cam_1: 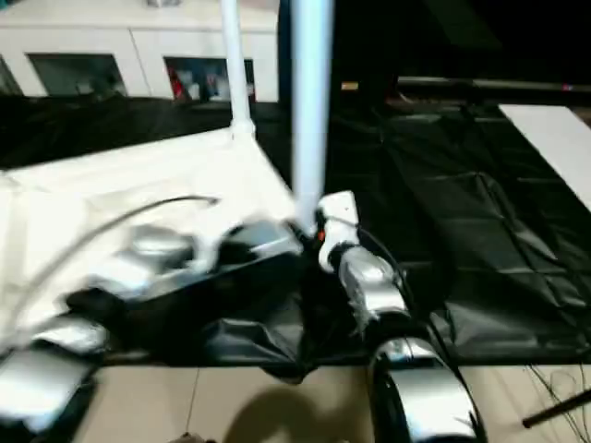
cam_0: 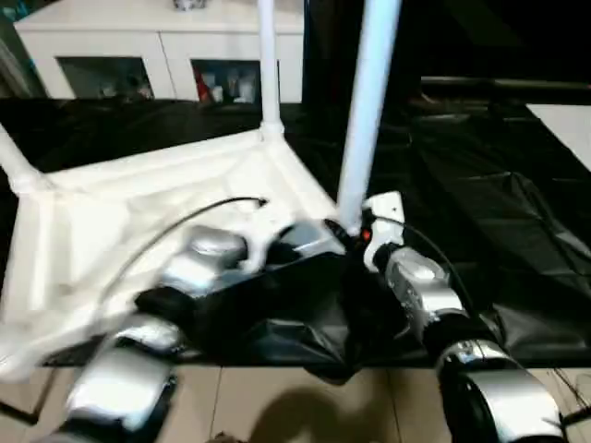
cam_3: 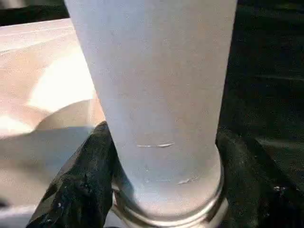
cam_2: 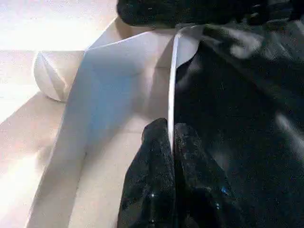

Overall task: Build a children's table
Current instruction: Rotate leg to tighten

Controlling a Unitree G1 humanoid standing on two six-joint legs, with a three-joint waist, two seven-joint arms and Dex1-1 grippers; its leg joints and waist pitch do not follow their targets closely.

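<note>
The children's table lies upside down on a black sheet, its white ribbed tabletop (cam_0: pixel 138 212) facing up. White legs stand in its corner sockets: one at the far corner (cam_0: pixel 268 65), one at the left (cam_0: pixel 14 157), and a thick one at the near right corner (cam_0: pixel 369 92). My right gripper (cam_0: pixel 349 235) is closed around the base of that near leg (cam_3: pixel 156 95), a black finger (cam_3: pixel 80 190) pressed on each side just above the socket ring. My left gripper (cam_2: pixel 172 142) is shut on the tabletop's thin rim (cam_2: pixel 173 71), beside that same corner.
A black sheet (cam_0: pixel 480 185) covers the work table under the children's table and lies rumpled at its near edge. A white glass-door cabinet (cam_0: pixel 157 55) stands behind. A white panel (cam_0: pixel 568 125) lies at the far right. Beige floor (cam_0: pixel 277 397) runs in front. A black cable (cam_0: pixel 166 231) arcs over the tabletop.
</note>
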